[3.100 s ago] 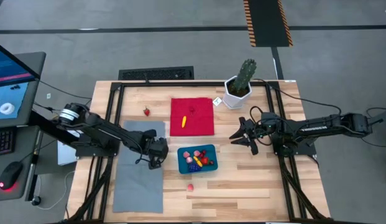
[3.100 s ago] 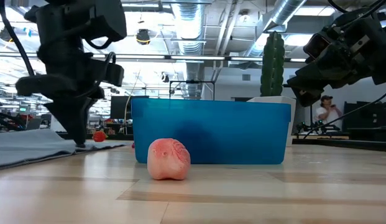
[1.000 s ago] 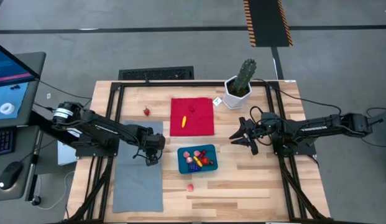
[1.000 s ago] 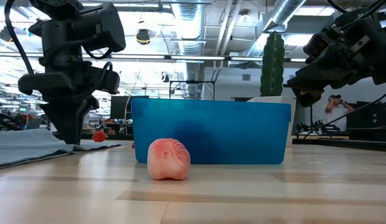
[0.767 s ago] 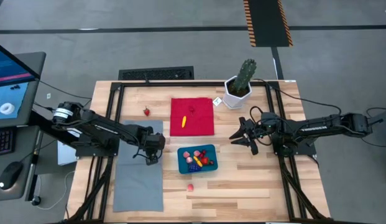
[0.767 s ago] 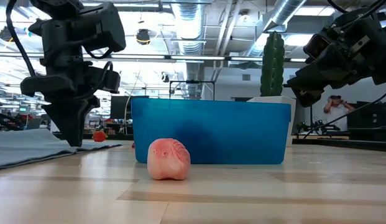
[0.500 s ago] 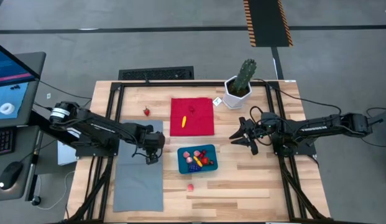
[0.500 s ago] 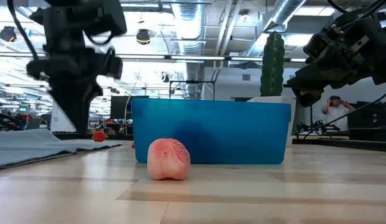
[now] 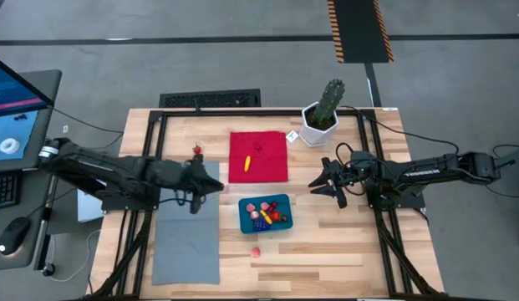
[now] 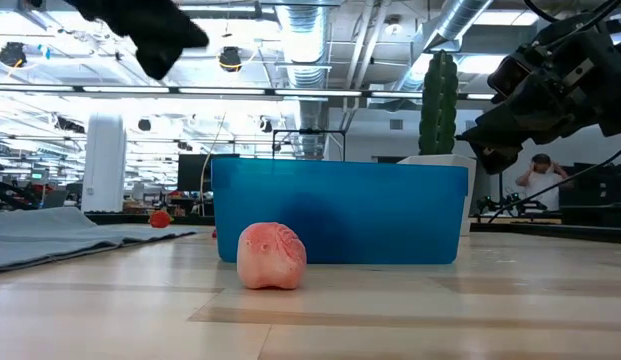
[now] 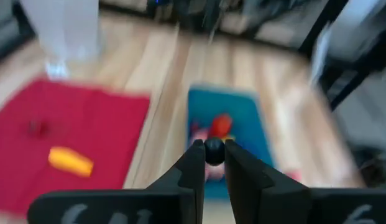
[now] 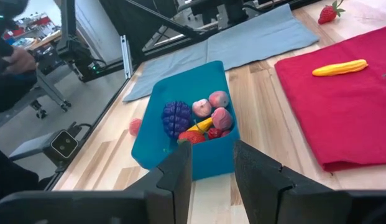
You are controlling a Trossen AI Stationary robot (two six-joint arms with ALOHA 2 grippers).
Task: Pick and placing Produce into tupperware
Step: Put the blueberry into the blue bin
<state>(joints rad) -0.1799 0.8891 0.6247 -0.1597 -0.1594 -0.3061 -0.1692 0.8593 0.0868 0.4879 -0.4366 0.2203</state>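
The teal tupperware (image 9: 243, 219) stands at mid-table with several produce pieces in it, among them a dark blue cluster (image 12: 175, 117) and pink pieces. My left gripper (image 9: 212, 186) hangs above the grey mat's far right corner, left of the tupperware, shut on a small dark round piece (image 11: 214, 151). On the red cloth (image 9: 272, 167) lie a yellow piece (image 9: 247, 162) and a small red one (image 9: 259, 147). A strawberry (image 9: 197, 150) and a pink piece (image 10: 271, 256) rest on the wood. My right gripper (image 9: 319, 186) waits open to the right of the tupperware. My left gripper pinches the small dark round piece (image 11: 214, 147) between its two fingertips (image 11: 194, 163). The fingers come from the table's left, slanting a little downward toward the tupperware. The piece is lifted clear of the mat and the table.
A grey mat (image 9: 185, 242) covers the near left of the table. A green cactus in a white pot (image 9: 321, 117) stands at the far right beside the red cloth. Bare wood lies near the front edge around the pink piece (image 9: 256, 250).
My left gripper has risen off the grey mat and out of the low view's middle, tipping from pointing down to nearly level, aimed toward the tupperware. It has stayed shut. My right arm has kept still.
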